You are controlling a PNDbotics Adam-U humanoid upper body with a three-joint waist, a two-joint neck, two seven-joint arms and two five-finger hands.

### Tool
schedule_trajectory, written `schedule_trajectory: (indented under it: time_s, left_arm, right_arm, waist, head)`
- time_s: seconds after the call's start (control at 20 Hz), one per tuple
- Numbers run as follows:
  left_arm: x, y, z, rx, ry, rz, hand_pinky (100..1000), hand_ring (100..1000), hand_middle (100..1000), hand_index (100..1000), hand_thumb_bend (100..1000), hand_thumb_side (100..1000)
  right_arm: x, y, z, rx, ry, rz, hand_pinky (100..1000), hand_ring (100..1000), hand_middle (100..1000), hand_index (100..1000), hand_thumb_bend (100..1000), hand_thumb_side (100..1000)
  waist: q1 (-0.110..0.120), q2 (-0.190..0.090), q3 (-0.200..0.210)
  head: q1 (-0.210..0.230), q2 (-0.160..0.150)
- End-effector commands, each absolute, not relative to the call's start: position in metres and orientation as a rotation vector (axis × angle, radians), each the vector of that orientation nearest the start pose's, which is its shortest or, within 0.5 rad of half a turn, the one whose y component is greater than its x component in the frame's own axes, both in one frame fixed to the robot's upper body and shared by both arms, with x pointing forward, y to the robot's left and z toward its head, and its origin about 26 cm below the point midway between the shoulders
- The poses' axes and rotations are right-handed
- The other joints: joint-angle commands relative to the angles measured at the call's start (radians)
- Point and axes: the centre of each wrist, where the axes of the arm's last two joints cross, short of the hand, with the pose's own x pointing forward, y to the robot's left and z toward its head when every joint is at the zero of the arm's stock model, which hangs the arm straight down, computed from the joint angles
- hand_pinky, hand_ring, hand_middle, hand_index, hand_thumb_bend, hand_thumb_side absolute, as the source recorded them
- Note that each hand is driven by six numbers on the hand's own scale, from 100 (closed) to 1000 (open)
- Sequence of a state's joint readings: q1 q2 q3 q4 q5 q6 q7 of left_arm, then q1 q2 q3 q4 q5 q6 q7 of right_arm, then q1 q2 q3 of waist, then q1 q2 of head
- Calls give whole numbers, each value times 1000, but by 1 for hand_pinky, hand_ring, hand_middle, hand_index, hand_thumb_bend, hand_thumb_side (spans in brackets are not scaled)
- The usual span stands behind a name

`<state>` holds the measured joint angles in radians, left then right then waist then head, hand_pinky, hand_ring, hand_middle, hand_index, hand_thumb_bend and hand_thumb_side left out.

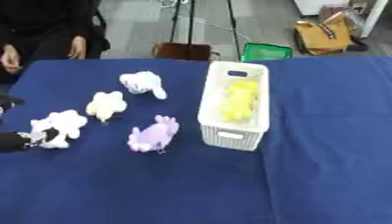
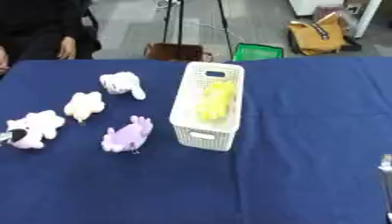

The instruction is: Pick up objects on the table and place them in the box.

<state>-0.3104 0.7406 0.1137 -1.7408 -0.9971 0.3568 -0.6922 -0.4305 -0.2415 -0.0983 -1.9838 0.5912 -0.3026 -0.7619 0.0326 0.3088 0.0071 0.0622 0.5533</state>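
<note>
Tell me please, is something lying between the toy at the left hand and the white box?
Yes. The left hand is at the white-pink plush. On a straight line to the white box, the purple plush lies in between.

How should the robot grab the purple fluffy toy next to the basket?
Probably around its round body. The purple toy lies flat on the blue table, left of the white box, with open cloth on its left and near sides. Coming down from above with the left hand looks easiest; the box blocks the right side.
</note>
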Motion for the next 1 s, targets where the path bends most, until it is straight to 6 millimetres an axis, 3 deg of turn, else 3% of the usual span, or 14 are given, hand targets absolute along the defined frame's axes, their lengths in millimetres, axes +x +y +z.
schedule_trajectory:
  time_s: [0.05, 0.55, 0.95, 1.0]
  left_arm:
    - [323, 386, 234, 1225, -917, -1058, 922, 982, 977, 1000, 705, 893]
    - [348, 397, 222, 1080, -1008, -997, 917, 935, 962, 990, 715, 883]
    - [370, 408, 203, 1025, -907, -996, 914, 963, 968, 1000, 678, 827]
    - [372, 410, 201, 1032, -890, -1001, 911, 982, 969, 1000, 643, 802]
  right_arm:
    - [309, -258, 241, 1079, 3016, 388, 825, 872, 687, 744, 100, 962]
    - [309, -257, 240, 1063, 3026, 385, 825, 872, 686, 744, 100, 962]
    - [309, -256, 240, 1051, 3032, 382, 826, 872, 686, 743, 100, 965]
    - [309, -256, 240, 1048, 3032, 382, 826, 872, 686, 743, 100, 965]
  waist:
    - [0, -14, -1]
    - [-1, -13, -8]
    - [0, -10, -19]
    - [0, -9, -20]
  head:
    - [5, -3]
    - [14, -6]
    - [20, -6]
    - [21, -7]
